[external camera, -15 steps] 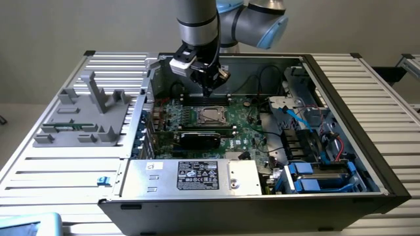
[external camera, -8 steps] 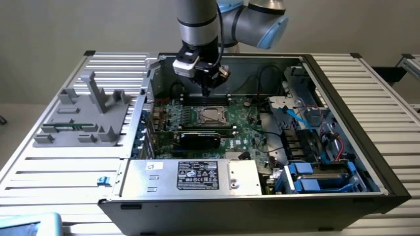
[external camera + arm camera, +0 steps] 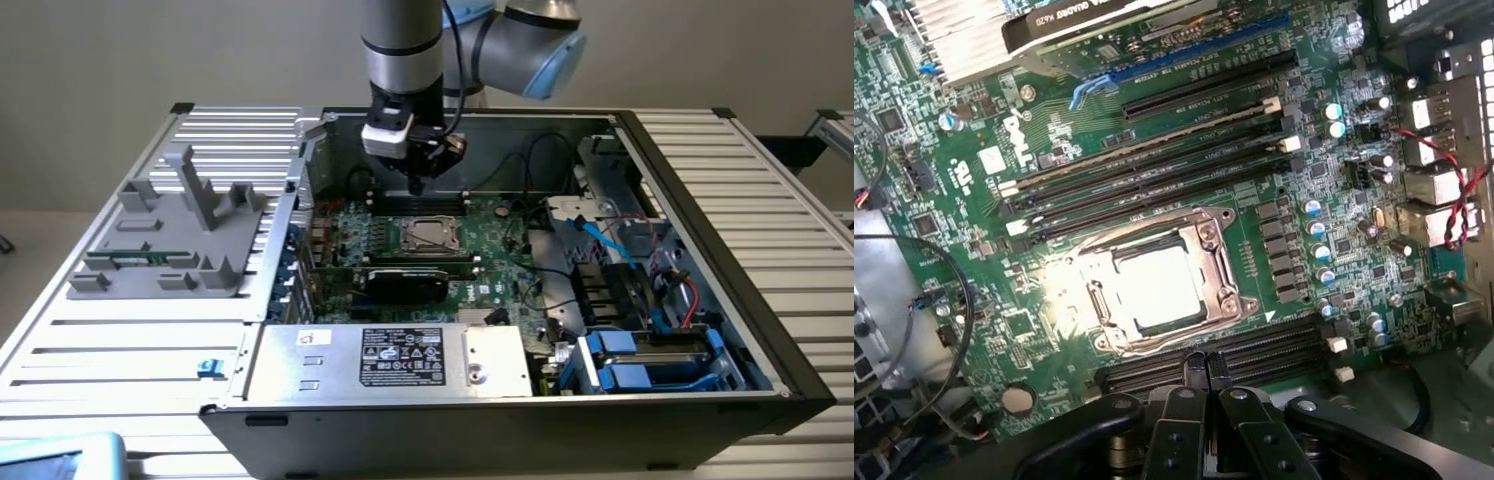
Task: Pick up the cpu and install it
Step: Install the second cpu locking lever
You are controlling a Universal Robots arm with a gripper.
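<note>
The small flat square cpu with its shiny silver-grey metal top (image 3: 1154, 285) lies seated in the dark square socket with a metal frame (image 3: 1219, 262) on the green motherboard (image 3: 984, 130), inside the open black computer case (image 3: 747, 330). In the exterior view it shows as a pale square (image 3: 429, 236) at the middle of the board, just behind the black rectangular expansion card (image 3: 407, 281).

The black pincer (image 3: 1206, 372) has its fingers pressed together with nothing between them; the chip is not gripped. In the wrist view the closed tips sit just off one edge of the socket frame, over the dark memory slots (image 3: 1274, 350) beside it, so the chip lies a little way ahead of the tips rather than directly beneath. In the exterior view the pincer (image 3: 419, 187) hangs from the silver arm above the board, nearer the case's back wall, with the chip below it and slightly toward the camera. Being square, the chip has no long axis; its edges run parallel to the socket frame. The case rests on a ribbed aluminium surface (image 3: 120, 350), beside a grey plastic fixture (image 3: 174, 235).
</note>
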